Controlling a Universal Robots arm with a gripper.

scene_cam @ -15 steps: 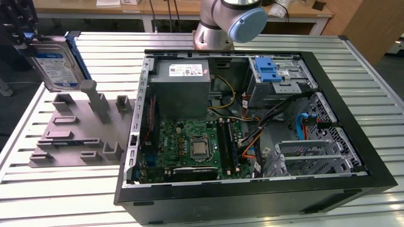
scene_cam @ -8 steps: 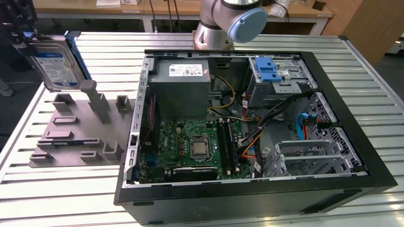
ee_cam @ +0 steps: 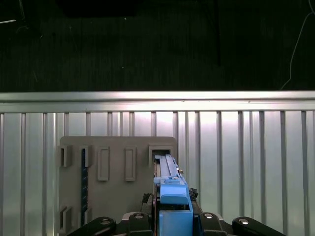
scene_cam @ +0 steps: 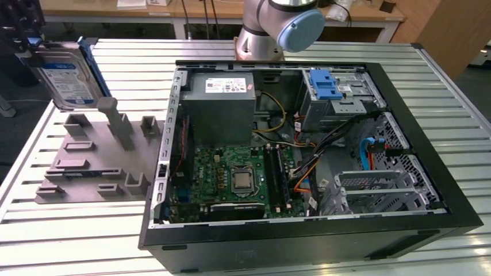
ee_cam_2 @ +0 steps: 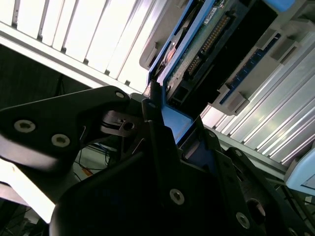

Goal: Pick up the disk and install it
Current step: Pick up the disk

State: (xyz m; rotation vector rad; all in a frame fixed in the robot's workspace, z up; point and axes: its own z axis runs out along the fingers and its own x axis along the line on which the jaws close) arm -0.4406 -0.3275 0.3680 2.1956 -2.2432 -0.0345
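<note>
The gripper (ee_cam_2: 173,118), largely cut off, clamps the disk (scene_cam: 68,77) by its edge.

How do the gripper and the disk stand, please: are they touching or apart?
Touching. In the second wrist view, the gripper clamps the blue carrier edge of the disk, with no gap between them.

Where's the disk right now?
At the exterior view's upper left, the disk stands upright in the gripper over the grey fixture plate, left of the open computer case.
</note>
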